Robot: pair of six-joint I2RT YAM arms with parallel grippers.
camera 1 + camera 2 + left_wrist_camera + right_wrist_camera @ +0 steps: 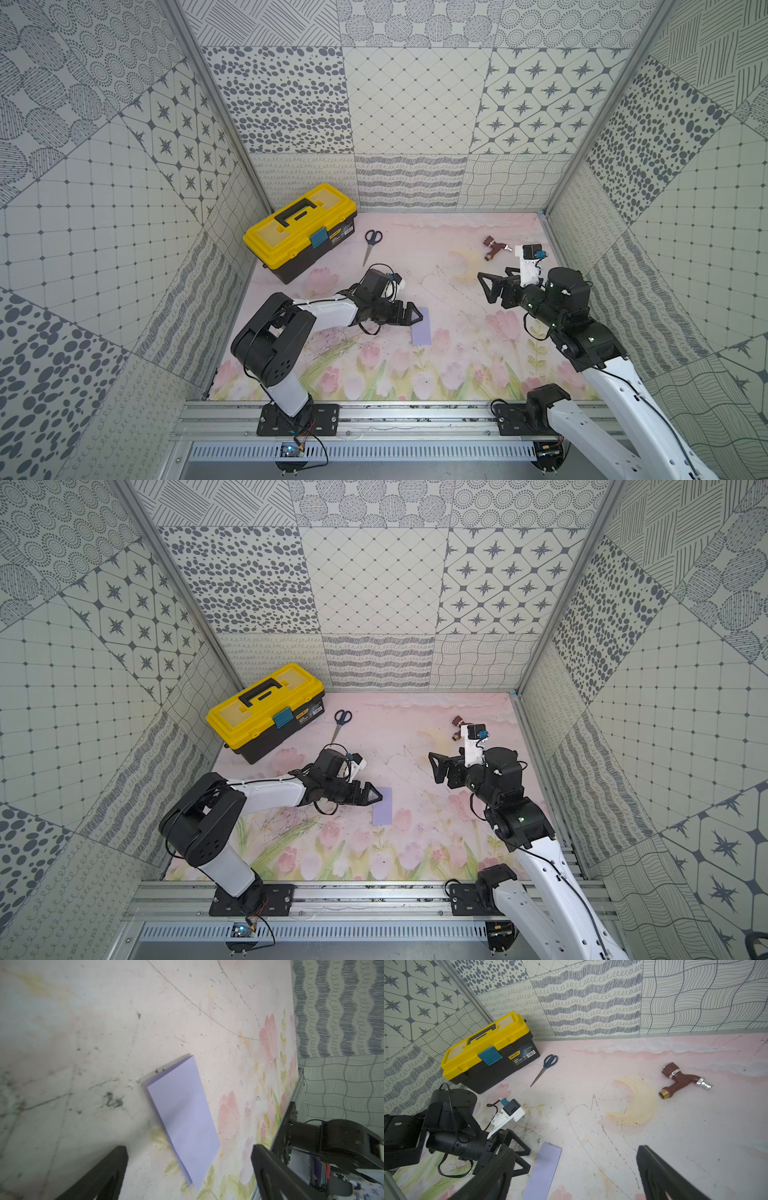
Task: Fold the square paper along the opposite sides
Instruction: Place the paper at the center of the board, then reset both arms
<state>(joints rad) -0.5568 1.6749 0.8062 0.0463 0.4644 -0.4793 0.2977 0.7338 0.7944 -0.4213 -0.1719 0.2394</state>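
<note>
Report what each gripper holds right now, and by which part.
Nothing is held. The left gripper has its jaws open at the edge of the folded lavender paper, which lies on the table; the right gripper is open and empty.

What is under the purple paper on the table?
The purple paper lies folded in half, so its own lower layer peeks out along the edges. Beneath it is the flowered table. Whether anything small lies under the paper cannot be seen, because the paper covers that spot.

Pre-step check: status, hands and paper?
Left hand open, holding nothing. Right hand open, apart. Square paper folded in half, flat, by left hand's tips. Toolbox, scissors, tap clear of it.
</note>
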